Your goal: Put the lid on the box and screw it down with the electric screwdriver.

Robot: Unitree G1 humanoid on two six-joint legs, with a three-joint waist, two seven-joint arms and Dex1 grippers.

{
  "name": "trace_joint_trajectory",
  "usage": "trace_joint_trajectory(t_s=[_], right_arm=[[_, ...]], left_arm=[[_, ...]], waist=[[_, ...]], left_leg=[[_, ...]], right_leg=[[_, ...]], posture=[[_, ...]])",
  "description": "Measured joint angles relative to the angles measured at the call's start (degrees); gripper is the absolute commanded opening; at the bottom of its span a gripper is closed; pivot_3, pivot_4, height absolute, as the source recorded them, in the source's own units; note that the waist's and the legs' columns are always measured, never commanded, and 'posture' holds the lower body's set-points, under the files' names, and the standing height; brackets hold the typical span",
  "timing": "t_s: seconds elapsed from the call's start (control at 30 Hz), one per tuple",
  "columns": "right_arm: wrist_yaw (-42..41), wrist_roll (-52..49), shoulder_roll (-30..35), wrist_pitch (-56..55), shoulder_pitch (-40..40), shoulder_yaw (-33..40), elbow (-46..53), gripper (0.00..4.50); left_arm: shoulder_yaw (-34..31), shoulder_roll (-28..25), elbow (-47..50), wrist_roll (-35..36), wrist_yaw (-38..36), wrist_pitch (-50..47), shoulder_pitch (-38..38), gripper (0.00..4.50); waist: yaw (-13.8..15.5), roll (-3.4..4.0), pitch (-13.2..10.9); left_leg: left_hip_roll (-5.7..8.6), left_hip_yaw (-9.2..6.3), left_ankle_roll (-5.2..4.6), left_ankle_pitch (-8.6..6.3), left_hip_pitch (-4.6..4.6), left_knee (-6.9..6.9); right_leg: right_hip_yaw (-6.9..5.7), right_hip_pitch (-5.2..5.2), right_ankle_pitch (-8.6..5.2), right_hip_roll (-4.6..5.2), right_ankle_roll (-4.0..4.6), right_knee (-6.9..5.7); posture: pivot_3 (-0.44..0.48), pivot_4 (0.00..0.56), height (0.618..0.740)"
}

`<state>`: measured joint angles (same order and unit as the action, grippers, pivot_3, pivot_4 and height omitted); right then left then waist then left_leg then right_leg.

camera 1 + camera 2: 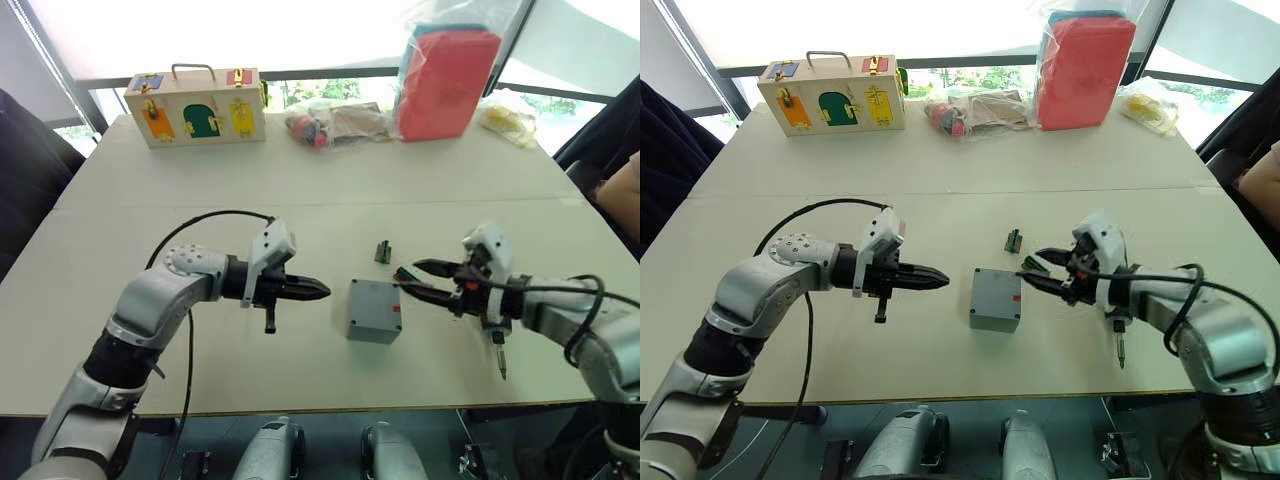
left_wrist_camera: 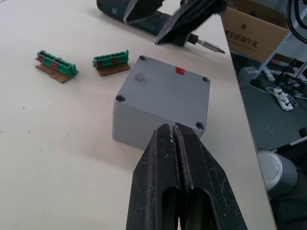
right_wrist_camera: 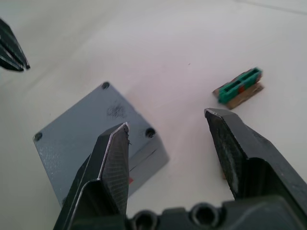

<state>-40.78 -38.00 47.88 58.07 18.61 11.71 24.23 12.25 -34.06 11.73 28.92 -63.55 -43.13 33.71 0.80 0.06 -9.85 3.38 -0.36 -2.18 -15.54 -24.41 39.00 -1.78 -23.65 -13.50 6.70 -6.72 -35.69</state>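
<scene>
Lid (image 2: 163, 88) placement appears complete: it sits flush on the box (image 1: 373, 312), corner holes visible, at the centre of the near half of the table (image 1: 300, 190), between the two arms. Left gripper (image 1: 318, 290) hovers just to the robot's left of the box, fingers pressed together, tips pointing at the box side. Right gripper (image 1: 418, 279) hovers just to the robot's right of the box, fingers apart and holding nothing. Electric screwdriver (image 1: 497, 350) lies flat on the table beneath the right forearm, to the right of the box and nearer the table's front edge; its long axis runs roughly front to back, with the metal bit pointing toward the front edge. The right arm is clearly the nearer one; the tool lies behind its fingertips, toward the wrist, so the coming pick calls for this arm to draw back and descend, with the jaws turned to straddle the tool body across its width. Two green terminal blocks (image 2: 111, 62) lie beyond the box, close to the right fingertips. Whether screws sit in the corner holes cannot be determined.
</scene>
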Motion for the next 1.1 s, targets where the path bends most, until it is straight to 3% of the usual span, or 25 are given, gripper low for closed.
trace_joint_trajectory(t_s=[0.03, 0.17, 0.27, 0.4, 0.5, 0.67, 0.87, 0.97, 1.1], right_arm=[[0.83, -1.20, 1.25, 2.92, 2.47, 1.74, -0.17, 3.20], [4.26, -5.47, 8.18, 24.29, 14.51, 4.52, -4.65, 4.48], [7.62, -7.85, 14.75, 33.16, 16.04, 1.45, -11.62, 4.48], [11.78, -14.41, 22.30, 34.05, 17.64, -8.33, -20.63, 4.48], [14.29, -18.87, 24.38, 34.05, 21.23, -14.31, -26.39, 4.48], [19.40, -22.90, 23.61, 34.07, 23.34, -21.74, -32.81, 4.48], [23.36, -23.54, 19.34, 34.08, 28.99, -28.25, -40.05, 4.48], [24.07, -22.68, 17.09, 34.09, 30.46, -30.84, -42.41, 3.86], [24.47, -20.58, 15.80, 34.05, 31.38, -33.39, -42.97, 2.63]], left_arm=[[-0.02, 0.42, -0.32, 0.01, -0.06, 0.22, 0.91, 0.00], [0.49, 1.04, -2.05, -0.46, -2.36, 3.77, 3.54, 0.00], [3.01, 1.04, -3.35, -2.42, -5.22, 7.19, 4.77, 0.00], [5.91, 2.15, -5.58, -4.95, -8.76, 12.11, 7.56, 0.00], [7.67, 4.11, -7.51, -6.87, -9.99, 15.20, 9.27, 0.00], [9.09, 7.39, -8.96, -8.03, -9.88, 17.25, 9.92, 0.00], [9.06, 7.55, -8.93, -8.80, -9.50, 17.43, 9.62, 0.00], [9.01, 7.22, -8.77, -8.97, -8.87, 17.10, 8.89, 0.00], [8.85, 7.07, -7.95, -8.98, -7.64, 16.28, 7.84, 0.00]], waist=[[0.04, 0.00, 0.00], [0.10, 0.00, 0.01], [0.03, -0.02, 0.01], [-0.19, 0.09, -0.01], [-0.21, 0.13, 0.01], [-0.16, 0.12, 0.00], [-0.17, 0.15, 0.00], [-0.11, 0.15, 0.00], [-0.06, 0.15, 0.00]], left_leg=[[0.00, -0.01, 0.00, 0.00, -0.01, -0.01], [-0.03, -0.05, -0.01, -0.01, -0.03, -0.07], [-0.04, -0.04, -0.07, -0.05, -0.07, -0.09], [-0.03, 0.10, -0.12, -0.08, -0.08, -0.03], [-0.05, 0.10, -0.18, -0.11, -0.07, -0.04], [-0.06, 0.10, -0.20, -0.12, -0.12, -0.03], [-0.06, 0.10, -0.20, -0.12, -0.12, -0.01], [-0.06, 0.10, -0.21, -0.12, -0.12, -0.01], [-0.04, 0.09, -0.23, -0.13, -0.12, 0.02]], right_leg=[[-0.01, -0.01, 0.00, 0.03, 0.00, 0.01], [0.00, 0.01, -0.02, 0.11, 0.04, 0.13], [-0.01, 0.10, -0.09, 0.18, 0.23, 0.41], [0.08, 0.08, -0.08, 0.21, 0.24, 0.44], [0.08, 0.08, -0.08, 0.19, 0.24, 0.45], [0.08, 0.05, 0.00, 0.17, 0.10, 0.46], [0.06, 0.04, 0.02, 0.12, 0.06, 0.44], [0.04, 0.05, 0.02, 0.09, 0.05, 0.45], [0.00, 0.09, 0.03, 0.08, 0.05, 0.44]], posture=[[0.000, 0.150, 0.740], [0.000, 0.150, 0.740], [0.000, 0.150, 0.740], [0.000, 0.150, 0.740], [0.000, 0.150, 0.740], [0.000, 0.150, 0.740], [0.000, 0.150, 0.740], [0.000, 0.150, 0.740], [0.000, 0.150, 0.740]])
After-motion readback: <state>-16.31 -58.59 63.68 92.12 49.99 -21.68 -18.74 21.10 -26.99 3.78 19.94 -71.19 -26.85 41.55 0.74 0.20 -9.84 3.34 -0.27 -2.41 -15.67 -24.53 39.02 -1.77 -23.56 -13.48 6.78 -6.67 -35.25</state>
